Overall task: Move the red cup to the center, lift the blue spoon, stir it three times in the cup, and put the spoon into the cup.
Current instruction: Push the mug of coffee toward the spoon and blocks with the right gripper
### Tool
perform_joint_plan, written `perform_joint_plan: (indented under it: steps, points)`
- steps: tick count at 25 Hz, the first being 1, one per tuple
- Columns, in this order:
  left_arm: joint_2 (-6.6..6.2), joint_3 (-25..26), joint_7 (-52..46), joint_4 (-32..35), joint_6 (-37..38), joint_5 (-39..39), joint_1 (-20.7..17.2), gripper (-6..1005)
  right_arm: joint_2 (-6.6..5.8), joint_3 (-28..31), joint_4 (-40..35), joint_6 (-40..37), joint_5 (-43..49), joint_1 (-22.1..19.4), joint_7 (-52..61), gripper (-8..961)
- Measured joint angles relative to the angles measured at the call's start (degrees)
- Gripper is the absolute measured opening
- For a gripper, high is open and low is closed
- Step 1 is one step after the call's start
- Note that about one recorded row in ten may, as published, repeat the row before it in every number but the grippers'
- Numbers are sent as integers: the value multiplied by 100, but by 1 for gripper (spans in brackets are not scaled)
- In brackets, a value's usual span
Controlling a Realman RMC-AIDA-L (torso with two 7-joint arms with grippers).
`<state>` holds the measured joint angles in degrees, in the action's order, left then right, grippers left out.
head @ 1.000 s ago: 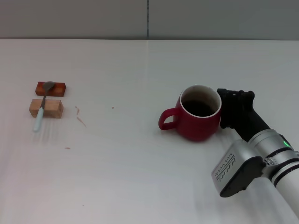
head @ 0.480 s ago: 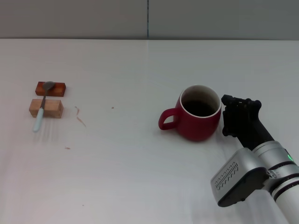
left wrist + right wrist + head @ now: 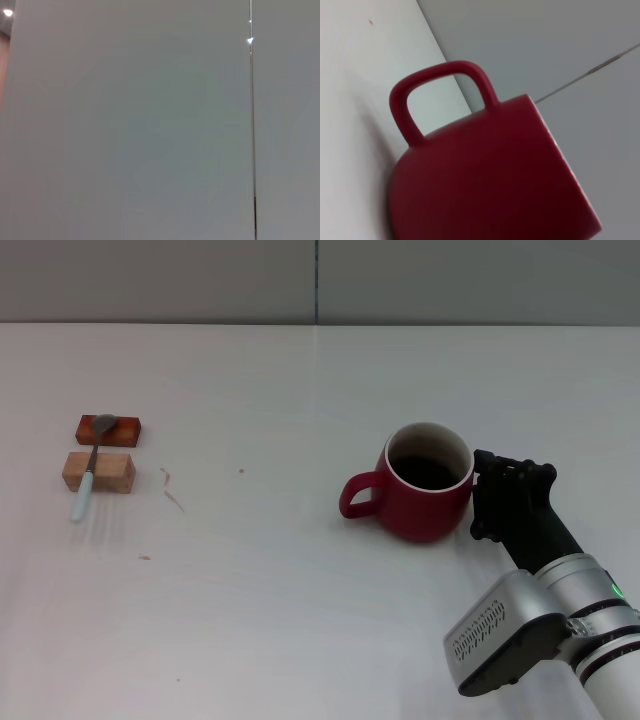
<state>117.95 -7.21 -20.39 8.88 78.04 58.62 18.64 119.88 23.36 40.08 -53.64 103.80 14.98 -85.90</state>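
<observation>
The red cup (image 3: 425, 497) stands upright on the white table, right of the middle, its handle pointing to the robot's left. It fills the right wrist view as red cup (image 3: 490, 170). My right gripper (image 3: 503, 498) is just beside the cup's right wall, low at the table. The blue spoon (image 3: 88, 472) lies far off at the left, its bowl on a red-brown block (image 3: 110, 430) and its pale handle across a lighter wooden block (image 3: 98, 471). My left gripper is out of view.
The white tabletop (image 3: 260, 570) stretches between spoon and cup, with a few small reddish marks (image 3: 172, 492). A grey wall (image 3: 320, 280) runs along the far edge; the left wrist view holds only grey wall panel (image 3: 130, 125).
My right gripper drew back from the cup's right side toward me, then edged close to it again. The cup and spoon stayed put.
</observation>
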Motion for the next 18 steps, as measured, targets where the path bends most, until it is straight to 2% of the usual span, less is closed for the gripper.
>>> perform_joint_plan:
  steps: [10, 14, 18]
  points:
    - [0, 1, 0, 4, 16, 0, -10, 676, 0, -239, 11, 64, -352, 354, -22, 13]
    - [-3, 3, -4, 9, 18, 0, -17, 676, 1, -481, -10, 92, -903, 701, -24, 13]
    - [-5, 9, -55, 33, 18, -1, -29, 676, 1, -569, -34, 173, -1108, 871, -25, 13]
